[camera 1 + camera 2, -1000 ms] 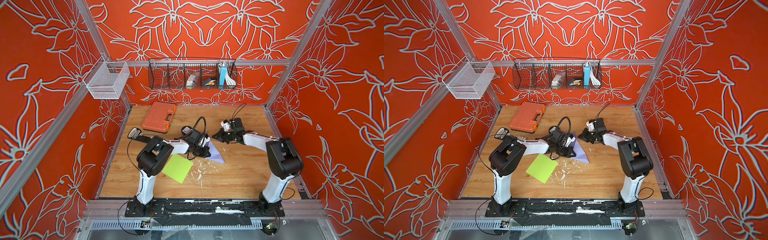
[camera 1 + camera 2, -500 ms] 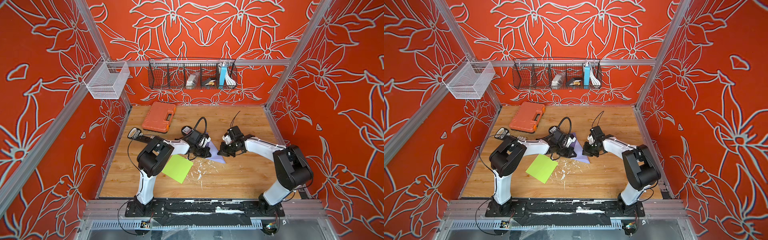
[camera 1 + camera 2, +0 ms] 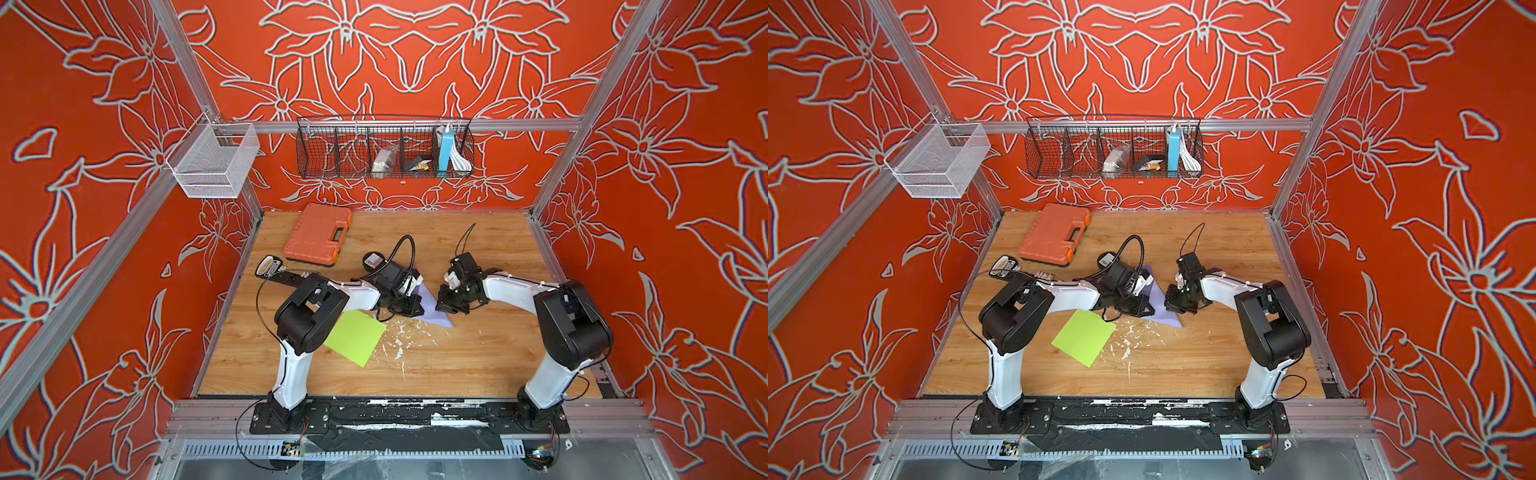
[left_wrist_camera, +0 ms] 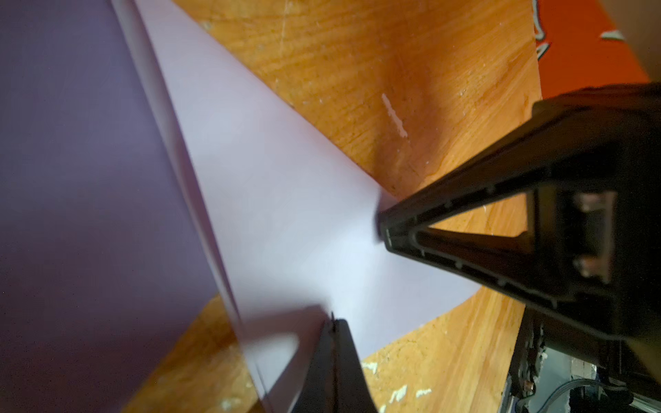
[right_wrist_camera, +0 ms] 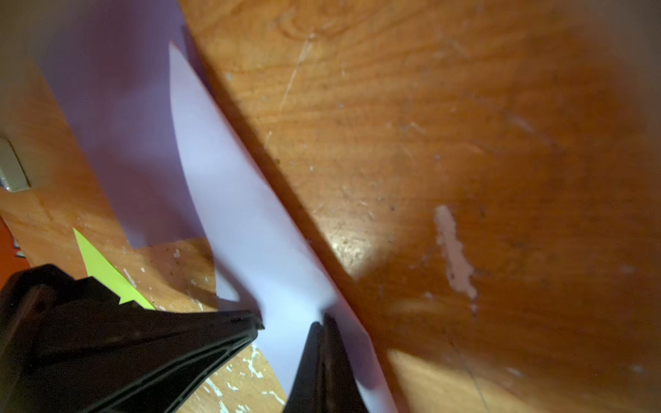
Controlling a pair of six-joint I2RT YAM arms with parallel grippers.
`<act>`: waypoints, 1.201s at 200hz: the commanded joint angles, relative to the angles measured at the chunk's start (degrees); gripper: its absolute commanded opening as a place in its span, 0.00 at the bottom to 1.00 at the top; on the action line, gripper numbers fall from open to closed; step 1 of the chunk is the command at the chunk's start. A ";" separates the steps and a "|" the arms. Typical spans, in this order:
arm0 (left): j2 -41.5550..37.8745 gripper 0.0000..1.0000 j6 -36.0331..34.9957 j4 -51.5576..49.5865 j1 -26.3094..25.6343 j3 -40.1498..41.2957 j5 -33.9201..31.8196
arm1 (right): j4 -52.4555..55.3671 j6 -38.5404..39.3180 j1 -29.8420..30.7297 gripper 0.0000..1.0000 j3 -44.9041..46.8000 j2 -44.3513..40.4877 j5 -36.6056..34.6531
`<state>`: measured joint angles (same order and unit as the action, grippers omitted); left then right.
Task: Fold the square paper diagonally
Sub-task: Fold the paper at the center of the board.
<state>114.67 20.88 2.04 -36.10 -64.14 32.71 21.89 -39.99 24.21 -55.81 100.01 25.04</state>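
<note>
Both my pincers are clenched, tips down on the half-folded lilac paper between them.

The lilac paper (image 3: 431, 315) lies on the surface (image 3: 478, 353) right under both tips. My left pincer (image 4: 332, 320) is shut with its point on the sheet, and my right pincer (image 5: 323, 321) is shut with its point just inside the long edge. Whether either nips a layer I cannot tell. That long edge, which I take for the diagonal crease, runs straight ahead of my right tip, slightly raised with a shadow beneath it. One flap stands up beside my left wrist. My right pincer is nearer the crease, so pressing along it looks like its job. No writing is legible: the round sticker (image 3: 372, 261) on the black thing beside my left wrist is too small to read, and the orange tool case (image 3: 318, 235) shows no brand.
</note>
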 commanded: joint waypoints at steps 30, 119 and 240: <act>-0.38 0.00 1.32 0.50 -0.82 0.87 1.81 | 1.18 0.99 0.31 0.00 -2.23 2.34 -3.68; 0.94 0.00 3.79 3.37 -2.14 0.78 4.79 | 5.20 11.21 -0.74 0.00 -9.25 7.03 2.05; -6.73 0.00 9.40 3.42 -0.30 0.46 -8.13 | 10.34 32.46 -0.83 0.00 -9.84 6.43 7.00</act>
<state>104.66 28.05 6.26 -36.99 -61.23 27.59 29.69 -12.69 23.64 -64.77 107.20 30.33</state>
